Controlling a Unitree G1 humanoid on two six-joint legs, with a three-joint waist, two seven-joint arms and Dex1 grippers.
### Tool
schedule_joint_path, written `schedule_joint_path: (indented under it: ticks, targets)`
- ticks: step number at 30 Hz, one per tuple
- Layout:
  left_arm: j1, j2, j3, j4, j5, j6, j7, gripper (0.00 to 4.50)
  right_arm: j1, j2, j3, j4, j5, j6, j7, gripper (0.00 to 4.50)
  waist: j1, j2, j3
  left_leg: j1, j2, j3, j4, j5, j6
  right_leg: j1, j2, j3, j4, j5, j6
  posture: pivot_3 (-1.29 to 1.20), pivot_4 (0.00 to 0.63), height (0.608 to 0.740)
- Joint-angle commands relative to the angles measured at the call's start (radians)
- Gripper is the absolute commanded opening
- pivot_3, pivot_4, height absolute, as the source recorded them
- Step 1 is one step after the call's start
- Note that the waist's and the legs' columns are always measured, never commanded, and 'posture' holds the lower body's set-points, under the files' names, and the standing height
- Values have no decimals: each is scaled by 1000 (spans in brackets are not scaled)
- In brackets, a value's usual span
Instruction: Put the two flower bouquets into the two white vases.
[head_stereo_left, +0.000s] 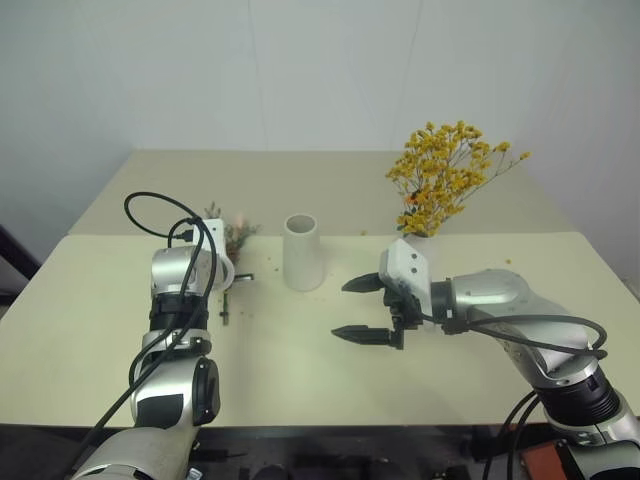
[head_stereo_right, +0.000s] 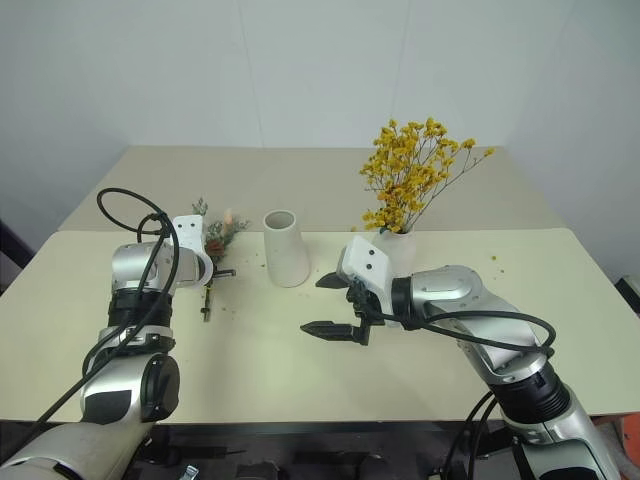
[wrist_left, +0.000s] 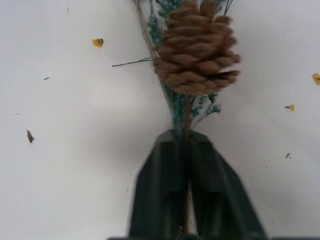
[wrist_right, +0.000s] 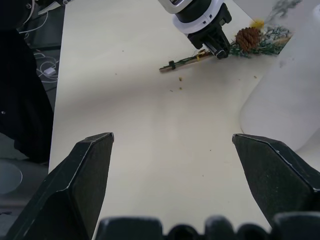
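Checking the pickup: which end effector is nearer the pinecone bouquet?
Left. The left end effector is shut on the pinecone bouquet stems; the right end effector hangs open in front of the round vase.

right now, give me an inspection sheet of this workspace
surface: pale table, lying flat.
job's things: yellow bouquet stands in the round vase; cone vase upright and holding nothing; pinecone bouquet lies flat on the table.
clutter: small yellow and brown crumbs scattered round the pinecone bouquet.
grippers: left gripper shut on the pinecone bouquet's stems just below the cone; right gripper open, hovering in front of the round vase, holding nothing.
cables: black cables loop over the left arm; more run along the right arm.
surroundings: plain white wall behind the table.
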Motion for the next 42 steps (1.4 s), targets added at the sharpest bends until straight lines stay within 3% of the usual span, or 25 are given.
schedule_joint_path:
  ticks: [1,8,13,19,27,32,38,42]
  targets:
    - [-15,21,-16,-14,15,-38,2,19,-4,7,1,-14,-5,-12,-1,4500,0,0,0,0,0,0,0,0,0,0,0,0,0,0,0,0,150,740]
    - [26,46,-56,-134,13,-119,-34,19,8,9,-2,-22,-14,-14,-5,4500,0,0,0,0,0,0,0,0,0,0,0,0,0,0,0,0,150,740]
    - [29,76,7,-275,-43,-243,-87,19,18,9,-13,-29,-18,-18,-18,4500,1,0,0,-2,0,0,0,0,0,-2,0,0,0,0,0,0,150,740]
    - [54,136,-8,-313,-76,-549,-258,19,40,20,-52,-77,5,0,-62,4500,1,0,0,-2,0,0,0,0,-1,-2,0,0,0,0,0,0,150,740]
    - [11,116,37,-167,-282,-883,-648,19,84,120,-204,-180,42,74,-288,4500,3,0,0,-2,0,0,0,0,-1,-1,0,-1,-1,1,0,0,150,740]
    - [-111,74,108,62,-403,-1043,-812,19,128,161,-248,-250,56,106,-395,4500,2,0,0,-2,0,0,1,0,0,-1,0,-1,0,0,0,0,150,740]
    - [-215,43,154,348,-503,-1112,-1121,19,194,208,-260,-342,65,148,-497,4500,-4,0,0,-2,0,0,1,0,0,0,1,-1,0,0,0,0,150,740]
    - [-259,18,175,484,-520,-1143,-1232,19,239,217,-264,-386,65,168,-544,4500,-5,0,0,-2,0,0,2,0,0,0,1,-1,0,0,0,0,150,740]
